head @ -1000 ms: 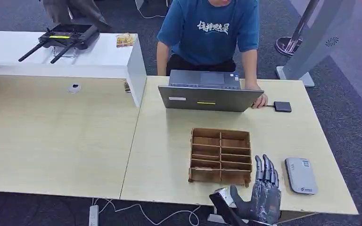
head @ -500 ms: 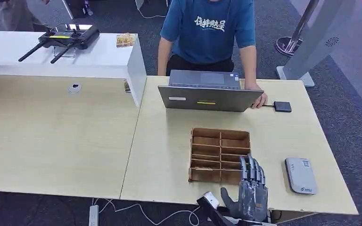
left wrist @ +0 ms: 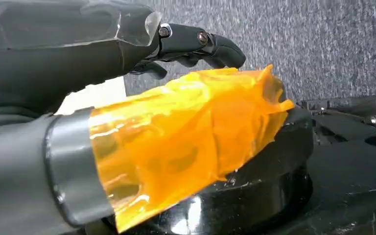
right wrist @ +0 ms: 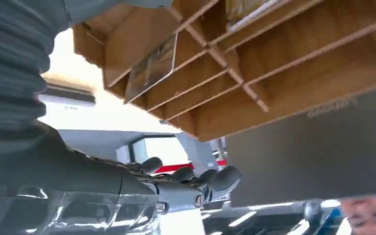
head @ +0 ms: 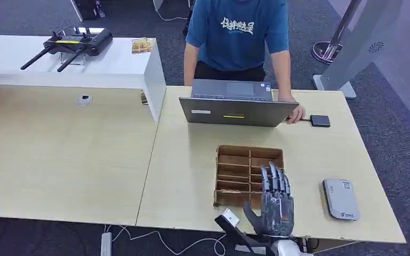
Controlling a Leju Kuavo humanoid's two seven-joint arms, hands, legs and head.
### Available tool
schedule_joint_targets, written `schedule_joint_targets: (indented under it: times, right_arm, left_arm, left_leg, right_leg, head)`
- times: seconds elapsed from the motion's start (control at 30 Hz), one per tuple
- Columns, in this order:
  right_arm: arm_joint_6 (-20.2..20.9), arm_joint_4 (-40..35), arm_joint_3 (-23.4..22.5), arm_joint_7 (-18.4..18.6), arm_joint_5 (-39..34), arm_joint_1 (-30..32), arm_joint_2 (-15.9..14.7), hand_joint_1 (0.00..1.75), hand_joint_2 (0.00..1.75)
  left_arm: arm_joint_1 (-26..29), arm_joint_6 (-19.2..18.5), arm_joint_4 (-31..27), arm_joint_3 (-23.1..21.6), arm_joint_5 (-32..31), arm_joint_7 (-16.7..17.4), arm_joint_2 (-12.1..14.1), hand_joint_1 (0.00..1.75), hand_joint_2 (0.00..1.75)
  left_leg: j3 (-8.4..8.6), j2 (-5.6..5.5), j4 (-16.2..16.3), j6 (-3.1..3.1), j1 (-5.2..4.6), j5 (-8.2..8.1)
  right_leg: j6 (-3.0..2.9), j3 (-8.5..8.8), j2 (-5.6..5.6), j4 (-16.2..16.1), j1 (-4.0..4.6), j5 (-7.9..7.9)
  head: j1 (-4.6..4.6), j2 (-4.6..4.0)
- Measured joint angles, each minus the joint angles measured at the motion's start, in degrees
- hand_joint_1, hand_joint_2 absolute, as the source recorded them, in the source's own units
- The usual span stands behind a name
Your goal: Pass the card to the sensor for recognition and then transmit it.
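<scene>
A wooden divided box (head: 245, 169) stands on the desk in front of me. My right hand (head: 275, 205) hovers over its near right corner, fingers stretched out and apart, holding nothing. In the right wrist view the box (right wrist: 293, 73) is close, and a card (right wrist: 152, 66) leans in one of its slots. A second card (right wrist: 245, 9) lies in another slot. The hand's dark fingers (right wrist: 196, 182) are below the box, not touching it. The grey-white sensor (head: 340, 199) lies flat to the right of the box. My left hand (left wrist: 142, 112) hangs down, its thumb wrapped in orange tape, holding nothing.
A person in a blue shirt (head: 240, 32) stands behind a grey laptop (head: 237, 109), one hand beside it. A small black device (head: 320, 120) lies to the laptop's right. A white counter (head: 112, 64) with a black controller (head: 69, 44) stands at the far left.
My right hand has moved left and forward, from the gap between box and sensor to above the box's near right corner. The person has shifted slightly.
</scene>
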Motion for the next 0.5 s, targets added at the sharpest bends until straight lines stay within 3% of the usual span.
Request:
schedule_joint_targets:
  times: [0.17, 0.33, 0.5]
  right_arm:
    - [2.87, -1.11, 0.00, -0.72, -0.76, -1.25, -2.23, 0.00, 1.75]
    - [9.42, -3.54, 0.17, -2.62, -5.77, -1.81, -5.79, 0.00, 1.75]
    - [10.46, -5.57, 0.17, -3.01, -6.67, -1.90, -8.24, 0.00, 1.75]
  left_arm:
    - [0.02, 0.28, 0.00, -0.92, -0.63, -0.02, 0.00, 0.00, 0.00]
    - [0.10, 1.05, 0.00, -1.97, -2.47, -0.64, 0.02, 0.00, 0.00]
    - [0.14, 1.22, 0.00, -2.75, -3.19, -0.74, 0.02, 0.00, 0.00]
  left_leg:
    - [0.00, 0.00, 0.00, 0.00, 0.00, 0.00]
    - [-0.01, -0.02, 0.01, 0.00, -0.01, 0.00]
    - [0.00, 0.01, 0.01, 0.00, 0.00, 0.00]
  right_leg:
    - [0.00, 0.00, 0.01, 0.00, 0.00, 0.00]
    - [0.00, 0.00, -0.01, 0.00, -0.01, 0.00]
    - [0.00, 0.00, 0.01, -0.01, 0.00, 0.00]
  head:
    - [0.00, -0.02]
    - [0.00, -0.02]
    - [0.00, -0.02]
